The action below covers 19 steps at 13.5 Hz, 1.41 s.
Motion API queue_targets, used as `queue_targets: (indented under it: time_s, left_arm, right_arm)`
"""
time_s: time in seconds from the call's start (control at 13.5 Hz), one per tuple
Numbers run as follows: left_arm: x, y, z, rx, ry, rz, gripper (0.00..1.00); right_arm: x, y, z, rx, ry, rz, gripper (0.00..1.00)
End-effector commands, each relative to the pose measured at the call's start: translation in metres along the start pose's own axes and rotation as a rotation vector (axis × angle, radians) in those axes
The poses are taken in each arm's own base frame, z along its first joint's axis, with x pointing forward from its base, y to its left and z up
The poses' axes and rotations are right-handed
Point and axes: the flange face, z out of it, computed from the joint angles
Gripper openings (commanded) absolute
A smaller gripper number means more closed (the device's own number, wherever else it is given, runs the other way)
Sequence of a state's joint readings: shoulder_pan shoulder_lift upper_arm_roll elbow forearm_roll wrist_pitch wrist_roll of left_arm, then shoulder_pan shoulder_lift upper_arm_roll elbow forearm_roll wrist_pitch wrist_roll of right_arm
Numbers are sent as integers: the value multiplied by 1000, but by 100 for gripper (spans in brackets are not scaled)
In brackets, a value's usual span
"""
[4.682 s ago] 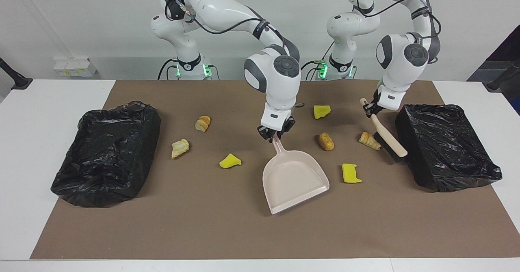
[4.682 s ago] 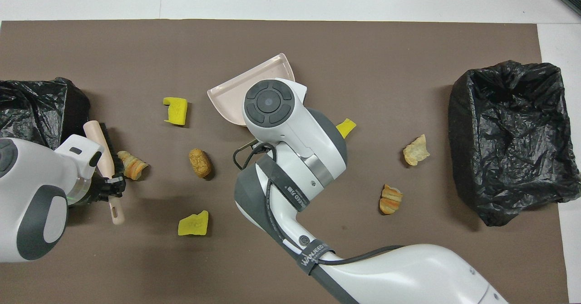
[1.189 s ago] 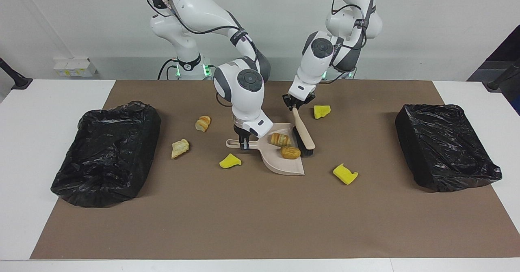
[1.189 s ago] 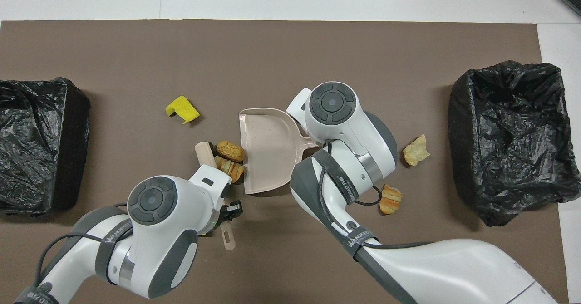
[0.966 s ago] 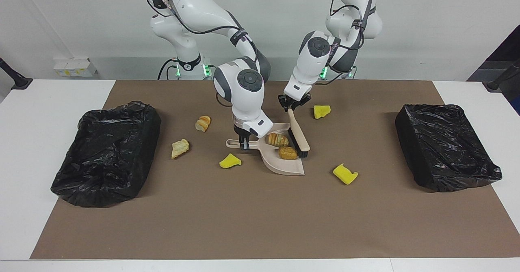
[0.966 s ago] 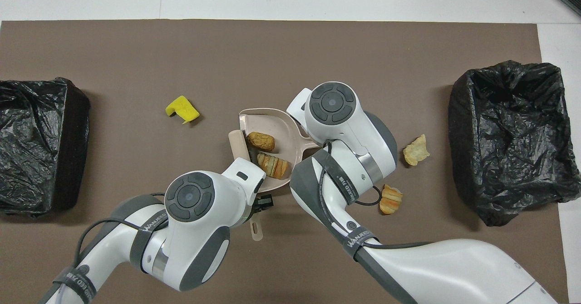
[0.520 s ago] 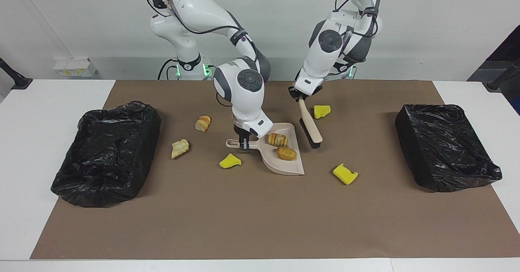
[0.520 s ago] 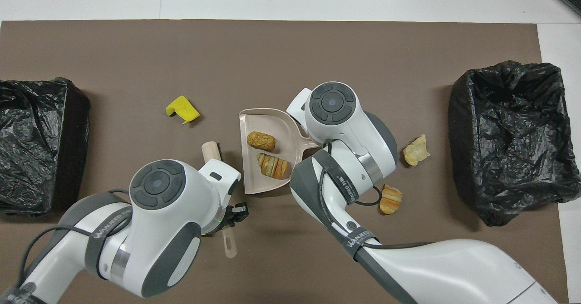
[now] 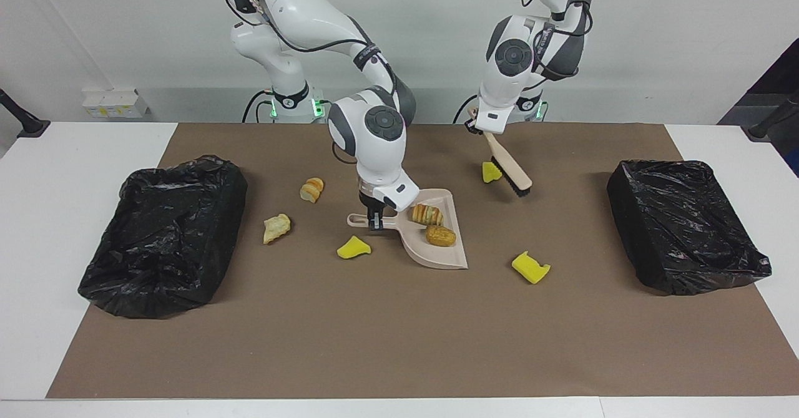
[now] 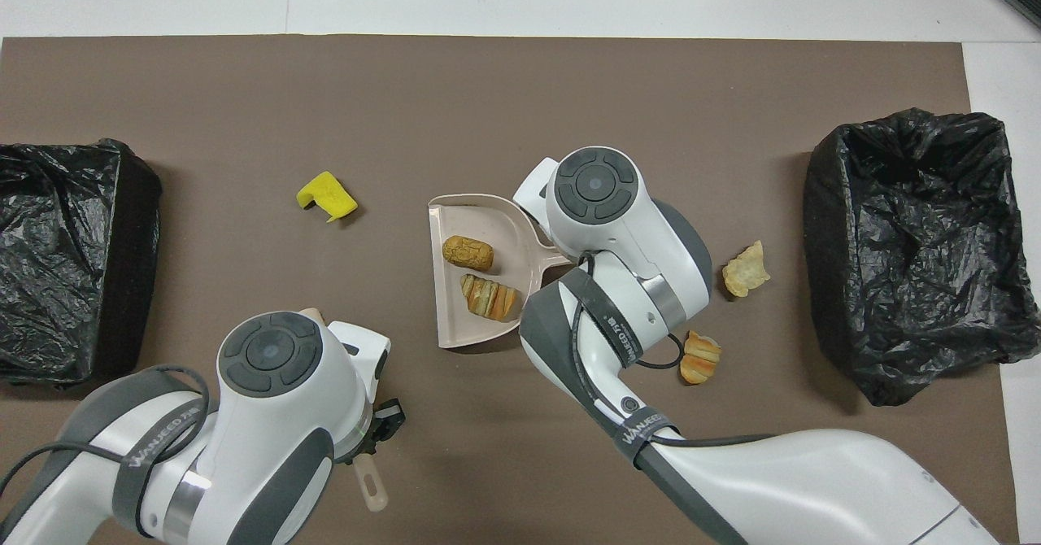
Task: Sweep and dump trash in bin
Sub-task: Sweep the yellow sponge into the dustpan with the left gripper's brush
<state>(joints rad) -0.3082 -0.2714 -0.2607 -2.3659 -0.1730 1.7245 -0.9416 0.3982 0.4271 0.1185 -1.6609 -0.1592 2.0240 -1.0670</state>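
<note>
Beige dustpan (image 9: 437,237) flat on the brown mat (image 9: 374,343), and two bread-like pieces (image 9: 434,224) sit inside it, side by side! Right gripper (image 9: 374,218) is clamped on the pan's handle, low at the table. Left gripper (image 9: 479,125) has its fingers pinched tight on the brush (image 9: 509,168), which hangs tilted in the air over a yellow sponge chunk (image 9: 490,172) (bristles pointing down, clear of the mat). Loose on the mat: another yellow chunk (image 9: 530,267) toward the left arm's end, a third (image 9: 353,247) just beside the pan handle, and two pale bread bits (image 9: 293,209) toward the right arm's end. Black-lined bins (image 9: 165,237) sit at both ends of the table.
</note>
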Motion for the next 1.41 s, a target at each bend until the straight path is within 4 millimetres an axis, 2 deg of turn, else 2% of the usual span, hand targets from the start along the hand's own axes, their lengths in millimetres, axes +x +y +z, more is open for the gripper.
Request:
queue_targets:
  time_s: [0.0, 0.52, 0.82, 1.11, 1.34]
  left_arm:
    - [-19, -29, 24, 48, 20, -111, 0]
    - [-22, -28, 65, 56, -29, -313, 0]
    - [-14, -14, 72, -26, -36, -399, 0]
    - [-3, 12, 64, -158, -96, -447, 0]
    - [19, 43, 39, -234, -121, -455, 0]
  right_arm:
    - [-2, -8, -2, 6, -26, 1, 0]
    - [-5, -8, -1, 7, -46, -9, 0]
    - [-5, -9, 0, 9, -53, -20, 0]
    - [-6, -11, -1, 24, -63, -12, 0]
    - [-2, -13, -2, 22, -63, -4, 0]
